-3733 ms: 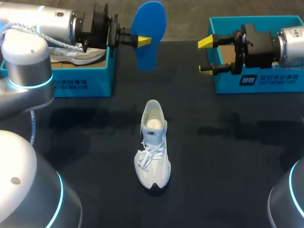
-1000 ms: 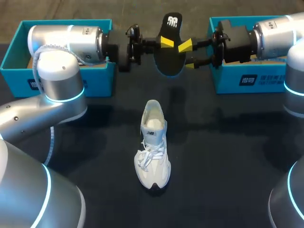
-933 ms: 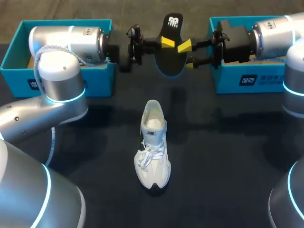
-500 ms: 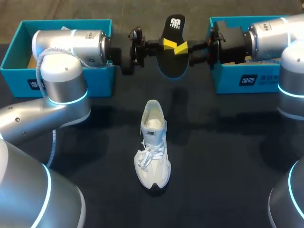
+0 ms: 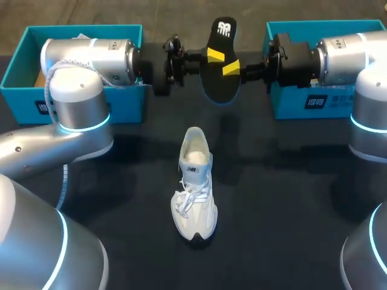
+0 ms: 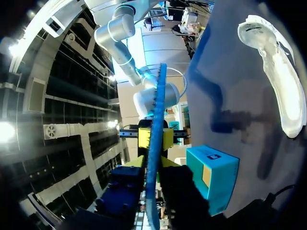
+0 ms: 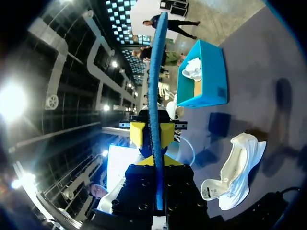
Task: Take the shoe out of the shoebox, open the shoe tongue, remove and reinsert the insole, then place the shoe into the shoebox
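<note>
Now, insole (image 5: 219, 60): held in the air beyond the heel end of the sneaker (image 5: 195, 184), well apart from it. It stands roughly on edge, with its black face and white mark turned toward the head camera and blue along its rim.
Left arm's fingers (image 5: 214, 54): beyond the sneaker's heel and reaching in from its left side, closed on the insole. One yellow tip shows against the black face. In the left wrist view the insole's blue edge runs straight up between them.
Right arm's fingers (image 5: 230, 68): beyond the sneaker's heel and reaching in from its right side, likewise clamped on the insole, a little nearer the sneaker than the other pair. In the right wrist view the insole's edge sits pinched between them.
Both pairs: facing each other tip to tip across the insole, just beside one another.
Sneaker: white and laced, upright on its sole on the dark desk (image 5: 290, 199). Its toe points toward the robot and its open collar toward the insole.
Left shoebox (image 5: 124, 104): teal and open, beyond and left of the sneaker's heel, partly hidden by the left arm (image 5: 84, 57). The right wrist view shows something white and crumpled inside.
Right shoebox (image 5: 314, 103): teal and open, beyond and right of the sneaker's heel, behind the right arm (image 5: 344, 57).
</note>
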`<move>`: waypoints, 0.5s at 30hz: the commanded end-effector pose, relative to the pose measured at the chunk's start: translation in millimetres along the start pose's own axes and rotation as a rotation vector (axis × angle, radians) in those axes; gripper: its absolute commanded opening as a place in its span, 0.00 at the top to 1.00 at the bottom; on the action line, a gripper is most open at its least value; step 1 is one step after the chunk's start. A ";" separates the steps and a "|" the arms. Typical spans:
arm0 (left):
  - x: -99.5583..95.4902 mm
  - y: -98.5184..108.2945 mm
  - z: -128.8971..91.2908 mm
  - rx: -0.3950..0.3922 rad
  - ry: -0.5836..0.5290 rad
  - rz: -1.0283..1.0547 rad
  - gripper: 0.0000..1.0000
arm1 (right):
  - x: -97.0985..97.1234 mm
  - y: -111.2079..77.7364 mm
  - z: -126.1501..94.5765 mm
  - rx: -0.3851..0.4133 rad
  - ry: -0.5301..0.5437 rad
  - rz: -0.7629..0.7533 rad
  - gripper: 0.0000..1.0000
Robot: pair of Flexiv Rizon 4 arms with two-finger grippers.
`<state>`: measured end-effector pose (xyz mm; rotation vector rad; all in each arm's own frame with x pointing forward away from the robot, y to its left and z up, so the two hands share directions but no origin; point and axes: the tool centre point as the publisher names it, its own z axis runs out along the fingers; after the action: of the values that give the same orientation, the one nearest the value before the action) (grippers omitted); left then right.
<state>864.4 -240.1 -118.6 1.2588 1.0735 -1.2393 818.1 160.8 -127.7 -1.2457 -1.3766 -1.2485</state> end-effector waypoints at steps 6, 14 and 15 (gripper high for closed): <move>3.1 -8.2 -44.4 0.013 0.097 -0.021 0.00 | -0.4 6.1 -0.5 -0.011 -0.025 -0.134 1.00; 13.9 -19.9 -83.0 0.069 0.236 -0.062 0.00 | 10.3 13.0 0.3 -0.062 -0.034 -0.398 1.00; 15.9 -21.1 -86.7 0.077 0.253 -0.074 0.00 | 12.2 13.6 1.3 -0.056 -0.027 -0.425 1.00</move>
<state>851.7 -174.2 -145.5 1.4265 1.2360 -1.2207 833.6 160.0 -115.5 -1.0664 -1.6774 -1.5282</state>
